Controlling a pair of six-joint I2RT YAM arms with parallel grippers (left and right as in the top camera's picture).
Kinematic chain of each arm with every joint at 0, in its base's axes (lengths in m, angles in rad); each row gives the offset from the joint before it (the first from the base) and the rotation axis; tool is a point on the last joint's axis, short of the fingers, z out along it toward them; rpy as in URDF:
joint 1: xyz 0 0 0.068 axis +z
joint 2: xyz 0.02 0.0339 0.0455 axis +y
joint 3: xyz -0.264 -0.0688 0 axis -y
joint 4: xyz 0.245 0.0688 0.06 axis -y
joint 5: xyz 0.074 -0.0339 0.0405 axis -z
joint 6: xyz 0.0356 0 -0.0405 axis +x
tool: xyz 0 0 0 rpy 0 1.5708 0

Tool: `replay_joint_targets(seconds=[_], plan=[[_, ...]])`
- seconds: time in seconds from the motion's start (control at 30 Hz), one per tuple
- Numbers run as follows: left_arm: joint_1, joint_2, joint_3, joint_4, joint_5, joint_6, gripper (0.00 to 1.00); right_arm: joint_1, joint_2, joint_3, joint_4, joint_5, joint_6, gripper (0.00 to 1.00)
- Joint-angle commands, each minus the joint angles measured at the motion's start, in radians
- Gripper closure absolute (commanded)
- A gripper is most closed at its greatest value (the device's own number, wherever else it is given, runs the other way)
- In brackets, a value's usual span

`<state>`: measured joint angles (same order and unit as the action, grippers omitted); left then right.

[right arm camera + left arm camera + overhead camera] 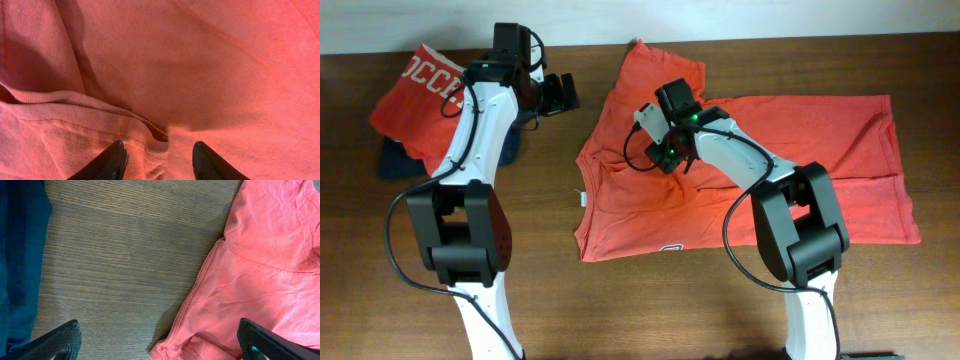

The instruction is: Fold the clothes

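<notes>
T-shirt [820,170] hem fold between right fingers [107,162], apart; left fingers [57,340] wide apart.

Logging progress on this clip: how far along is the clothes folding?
Done: one red lettered shirt lies folded on the navy garment. In hand: the right gripper is low over the spread coral T-shirt, jaws apart astride a fabric ridge, not yet clamped. The left gripper hangs open over the table. Left: folding that spread shirt.
</notes>
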<state>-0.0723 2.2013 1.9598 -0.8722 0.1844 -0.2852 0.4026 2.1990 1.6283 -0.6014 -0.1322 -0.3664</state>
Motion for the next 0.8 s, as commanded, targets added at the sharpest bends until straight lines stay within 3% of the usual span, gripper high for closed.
replay_joint_targets(seconds=[0.0, 0.23, 0.77], plan=[[0.003, 0.003, 0.015, -0.001, 0.011, -0.01, 0.01, -0.005, 0.018, -0.014, -0.002, -0.015, 0.009, 0.52], [0.003, 0.003, 0.015, -0.001, 0.01, -0.01, 0.01, -0.005, 0.019, -0.014, 0.0, -0.015, 0.009, 0.58], [0.003, 0.003, 0.015, -0.001, 0.01, -0.01, 0.01, -0.005, 0.02, -0.018, 0.009, -0.018, 0.028, 0.59]])
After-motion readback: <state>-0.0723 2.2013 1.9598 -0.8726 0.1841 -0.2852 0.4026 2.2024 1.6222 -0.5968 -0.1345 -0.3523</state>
